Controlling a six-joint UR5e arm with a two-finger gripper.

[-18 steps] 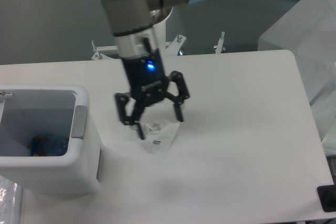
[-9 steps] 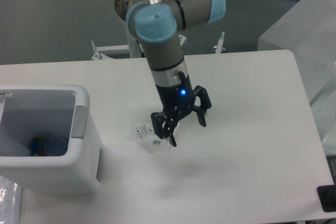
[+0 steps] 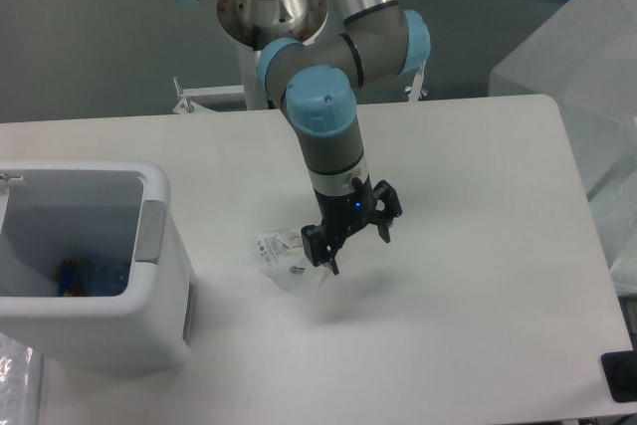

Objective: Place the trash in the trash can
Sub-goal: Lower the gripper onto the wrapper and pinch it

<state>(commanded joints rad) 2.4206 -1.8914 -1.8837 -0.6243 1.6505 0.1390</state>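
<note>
The crumpled clear wrapper [image 3: 287, 260] with small print lies on the white table, a little right of the trash can [image 3: 149, 236]. My gripper [image 3: 359, 252] stands open just right of the wrapper, low over the table. Its left finger [image 3: 332, 262] is at the wrapper's right edge and nothing sits between the fingers. The white boxy trash can stands at the left edge, grey handle patch facing the wrapper. A bluish item [image 3: 85, 276], likely the bottle, lies at its bottom, mostly hidden by the wall.
A translucent plastic box [image 3: 587, 77] stands at the far right beyond the table's edge. Metal clamps [image 3: 418, 80] line the table's back edge by the arm's base. A small black object [image 3: 621, 375] sits at the lower right corner.
The arm has swung to the right and come lower. The gripper, earlier straddling the wrapper from above, now stands at its right side. The wrapper has not moved.
</note>
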